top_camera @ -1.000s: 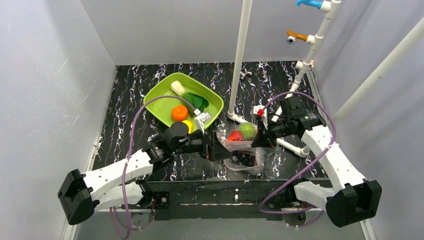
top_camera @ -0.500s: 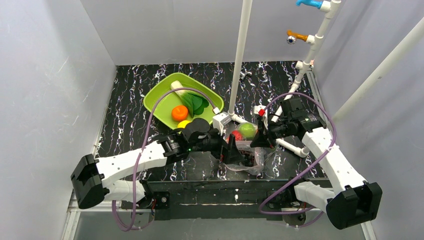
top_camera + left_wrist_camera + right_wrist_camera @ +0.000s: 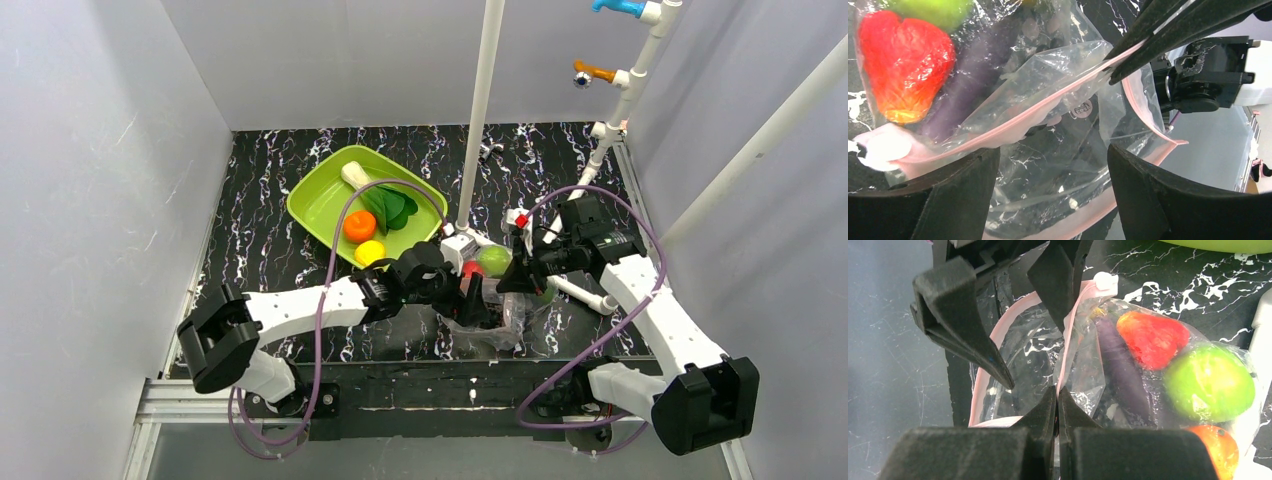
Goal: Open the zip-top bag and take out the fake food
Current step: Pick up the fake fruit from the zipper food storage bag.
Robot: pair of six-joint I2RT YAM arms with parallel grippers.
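The zip-top bag (image 3: 497, 318) lies on the bench (image 3: 260, 250) between the two arms, near the green tray (image 3: 318, 200). One lip of its pink zip strip (image 3: 1071, 335) is pinched in the closed right pincer (image 3: 1058, 396), evidently so that the mouth is held agape. The left pincer (image 3: 1053, 165) is spread open at that mouth, gripping nothing, apparently placed for reaching in. A red fruit (image 3: 903, 65), a green apple (image 3: 1208, 382) and an eggplant (image 3: 1123, 367) are seen inside. An orange (image 3: 359, 226) and a lemon (image 3: 370, 252) are already set in the tray.

Lab booth: blank walls (image 3: 90, 150), PVC piping (image 3: 482, 100)
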